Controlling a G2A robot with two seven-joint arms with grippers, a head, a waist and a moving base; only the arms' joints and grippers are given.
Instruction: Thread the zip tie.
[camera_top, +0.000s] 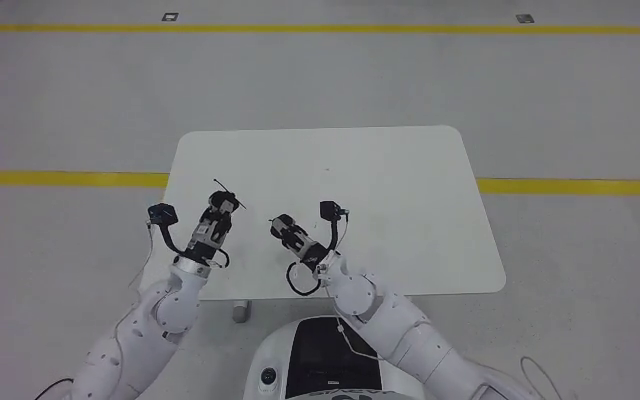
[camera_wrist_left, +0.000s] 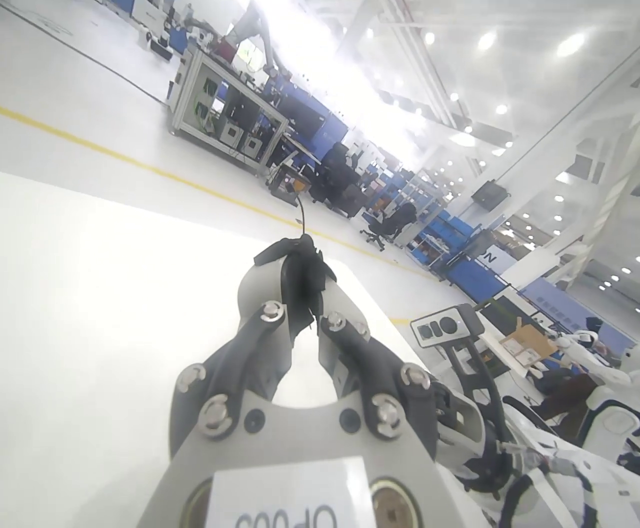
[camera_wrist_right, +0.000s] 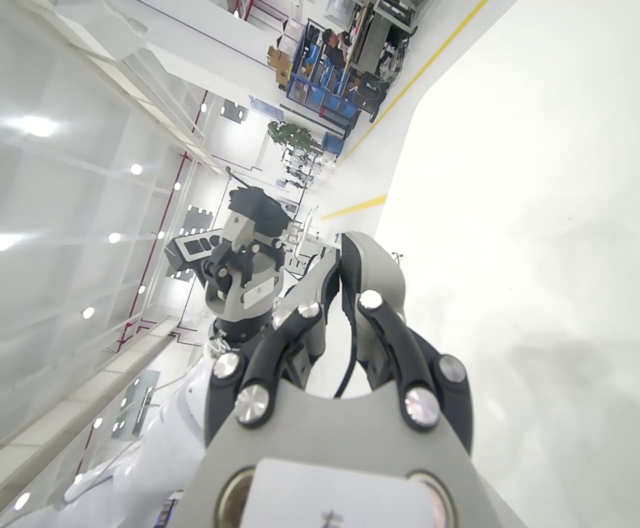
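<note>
Left wrist view is showing the left gripper (camera_wrist_left: 300, 257) squeezing down on the zip tie (camera_wrist_left: 301, 220). There's a black clump bunched between the pads, and a thin tail is poking straight out past the tips. The right gripper (camera_wrist_right: 340, 260) is sitting just beside it with its fingers pressed together. A thin black strand (camera_wrist_right: 347, 350) is curling down inside its frame, and honestly I can't tell if that's part of a tie or just a cable. Both are hanging above the near-left part of the surface (camera_top: 400, 200), not touching it.

What's worrying me:

- That tail is looking skinny and floppy. I'm guessing any wobble or a slightly off approach is going to send the tip past the slot instead of into it.
- The grip is sitting on a bunched-up bit, so the tie could be pivoting between the pads the moment the tip pushes against anything.
- I'm not seeing the locking head clearly anywhere, so I'd be lining things up half blind.
- The two grippers are hanging close together, so a sloppy correction risks knocking fingers.
- If the pinch slips, the tie is dropping to the surface and I'm redoing the pick.
</note>
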